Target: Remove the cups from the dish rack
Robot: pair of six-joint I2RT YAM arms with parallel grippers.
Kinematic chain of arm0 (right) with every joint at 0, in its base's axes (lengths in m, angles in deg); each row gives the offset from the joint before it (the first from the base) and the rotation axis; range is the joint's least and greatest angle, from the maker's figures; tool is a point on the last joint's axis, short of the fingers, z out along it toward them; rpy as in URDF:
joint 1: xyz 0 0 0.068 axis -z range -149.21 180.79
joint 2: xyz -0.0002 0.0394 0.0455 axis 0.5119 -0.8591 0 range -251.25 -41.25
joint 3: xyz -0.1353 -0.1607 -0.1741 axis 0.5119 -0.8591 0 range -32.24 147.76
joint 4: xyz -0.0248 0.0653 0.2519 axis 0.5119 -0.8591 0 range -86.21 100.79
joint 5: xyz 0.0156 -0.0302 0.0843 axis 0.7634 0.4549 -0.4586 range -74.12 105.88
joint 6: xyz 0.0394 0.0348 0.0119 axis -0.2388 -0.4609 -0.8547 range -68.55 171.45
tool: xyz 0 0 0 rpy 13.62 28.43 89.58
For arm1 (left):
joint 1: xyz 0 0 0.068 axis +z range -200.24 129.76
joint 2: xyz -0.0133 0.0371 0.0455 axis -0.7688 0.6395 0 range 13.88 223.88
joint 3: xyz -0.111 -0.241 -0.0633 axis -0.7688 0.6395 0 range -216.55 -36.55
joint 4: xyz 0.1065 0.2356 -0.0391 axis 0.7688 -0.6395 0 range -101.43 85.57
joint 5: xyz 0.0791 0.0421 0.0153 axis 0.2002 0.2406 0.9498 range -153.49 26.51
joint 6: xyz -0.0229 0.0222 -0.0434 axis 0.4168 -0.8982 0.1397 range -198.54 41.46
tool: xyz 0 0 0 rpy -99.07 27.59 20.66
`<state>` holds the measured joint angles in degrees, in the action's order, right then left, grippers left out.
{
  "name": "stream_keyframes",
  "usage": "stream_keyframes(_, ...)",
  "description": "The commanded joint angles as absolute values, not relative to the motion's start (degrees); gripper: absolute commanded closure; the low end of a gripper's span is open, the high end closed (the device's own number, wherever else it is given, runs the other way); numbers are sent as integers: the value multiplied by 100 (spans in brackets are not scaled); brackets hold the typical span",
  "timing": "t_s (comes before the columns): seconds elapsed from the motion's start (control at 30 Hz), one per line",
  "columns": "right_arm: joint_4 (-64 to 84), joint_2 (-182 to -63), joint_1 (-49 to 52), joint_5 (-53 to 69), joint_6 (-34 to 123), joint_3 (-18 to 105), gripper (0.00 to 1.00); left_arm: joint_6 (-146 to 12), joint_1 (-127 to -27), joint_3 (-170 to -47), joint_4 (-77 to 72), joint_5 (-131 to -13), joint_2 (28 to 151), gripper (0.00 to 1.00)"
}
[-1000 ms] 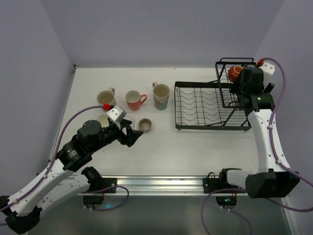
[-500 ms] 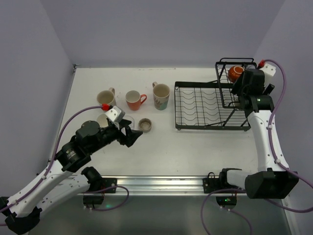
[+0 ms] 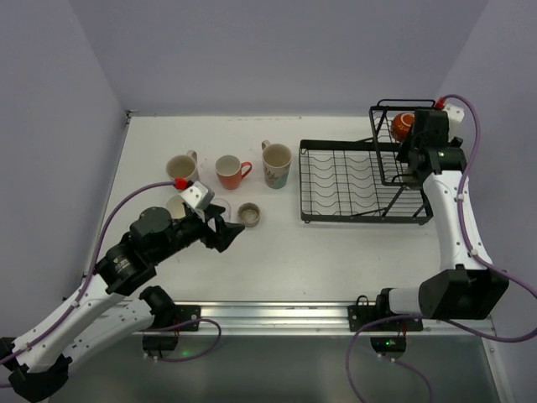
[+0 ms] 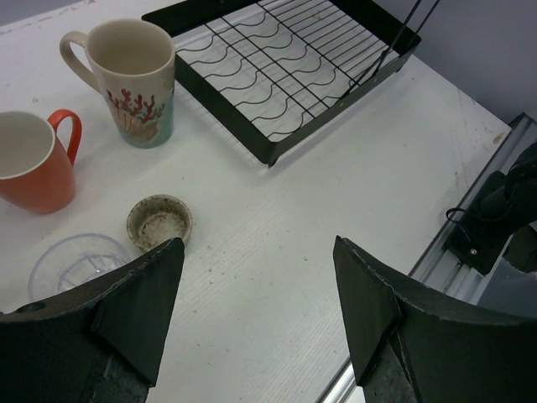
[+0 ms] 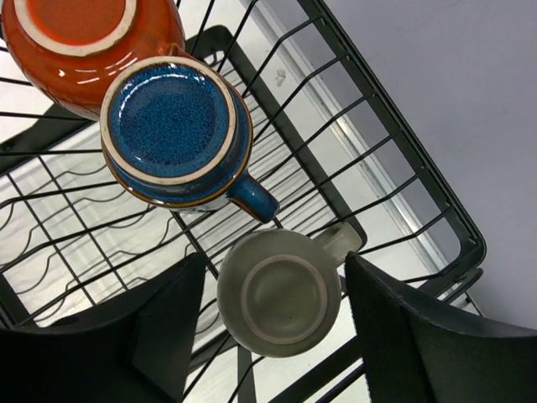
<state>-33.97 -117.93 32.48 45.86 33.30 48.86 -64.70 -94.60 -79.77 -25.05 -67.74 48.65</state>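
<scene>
The unloading looked partway done. Several cups already stood on the table (image 3: 336, 252) left of its middle, among them a patterned mug (image 4: 134, 80), an orange-red mug (image 4: 29, 164), a small speckled cup (image 4: 159, 222) and a clear glass (image 4: 75, 264). Three more sat upside down in the raised basket (image 3: 384, 109) of the dish rack (image 3: 352, 180) at the far right corner: an orange cup (image 5: 80, 34), a blue cup (image 5: 172, 126) and a beige cup (image 5: 281, 302).

The step in hand seemed to be picking the beige cup. The right gripper (image 5: 275, 290) hung above it, jaws spread wide to either side, touching nothing. The next move would call for a straight descent between the wires, closing on the cup's wall without snagging its handle or the blue cup just beside it.

The left gripper (image 4: 256, 252) hovered near the glass, jaws wide and holding nothing.
</scene>
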Motion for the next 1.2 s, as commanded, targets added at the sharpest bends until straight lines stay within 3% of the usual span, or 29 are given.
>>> stream_keyframes(0.0, -4555, -11859, 3307, 4340, 3308, 5169, 32, -6606, -9428, -7935, -2359, -6718, 4930, 24)
stream_keyframes(0.07, -4564, -11754, 3316, 4094, 3185, 5388, 42, -6589, -9445, -7935, -2341, -6709, 4983, 24)
stream_keyframes(0.2, -4696, -11832, 3325, 3996, 2965, 5845, 49, -6597, -9691, -7935, -2359, -6630, 5036, 24)
stream_keyframes(0.3, -4950, -12051, 3334, 4224, 2886, 6039, 41, -6606, -9796, -7953, -2394, -6498, 4974, 24)
stream_keyframes(0.7, -5697, -12579, 3501, 4066, 2983, 6277, 27, -6597, -10297, -7935, -2429, -6138, 4948, 23)
stream_keyframes(1.0, -5812, -12895, 3782, 3470, 3193, 6321, 25, -6615, -10421, -7926, -2438, -5980, 4965, 23)
stream_keyframes(1.17, -5768, -12966, 3791, 3197, 3202, 6233, 31, -6615, -10430, -7935, -2447, -5927, 5000, 23)
